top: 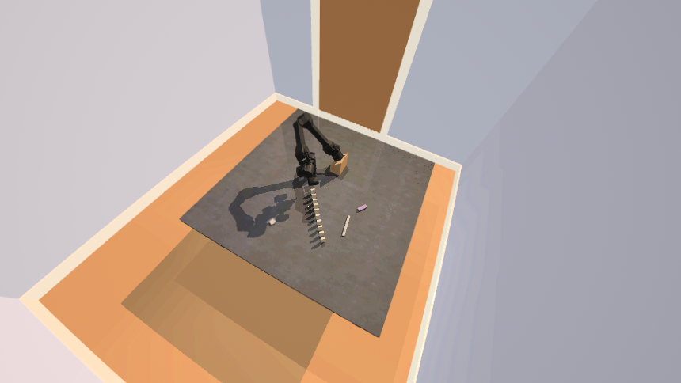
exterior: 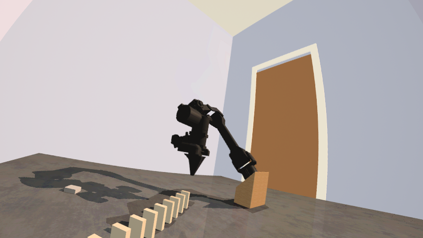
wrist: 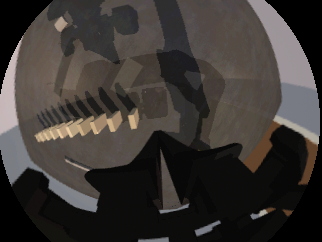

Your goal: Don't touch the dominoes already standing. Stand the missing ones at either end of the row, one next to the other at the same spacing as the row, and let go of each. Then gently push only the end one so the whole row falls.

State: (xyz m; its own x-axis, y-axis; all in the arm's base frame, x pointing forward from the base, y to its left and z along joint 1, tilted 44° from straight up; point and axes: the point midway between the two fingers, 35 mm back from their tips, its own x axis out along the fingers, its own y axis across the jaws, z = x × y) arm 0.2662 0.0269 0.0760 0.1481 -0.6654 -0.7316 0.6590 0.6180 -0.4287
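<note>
A row of several cream dominoes [top: 317, 215] [exterior: 150, 222] [wrist: 99, 124] stands upright on the dark mat. The end domino nearest the arm's base [exterior: 185, 199] [wrist: 133, 119] stands upright in line with the others, nothing touching it. My gripper [top: 313, 182] [exterior: 192, 173] [wrist: 157, 133] is shut and empty, its fingertips together. It points down and hangs above the mat, near that end of the row and higher than the domino tops. The near end of the row is cut off in the exterior view.
A small pale block [top: 272, 221] [exterior: 72, 189] [wrist: 61, 24] lies on the arm-shadow side of the row. On the other side lie a pink block [top: 362, 208] and a long whitish stick [top: 345, 225] [wrist: 77, 164]. The arm stands on a wooden base block [top: 338, 165] [exterior: 257, 189].
</note>
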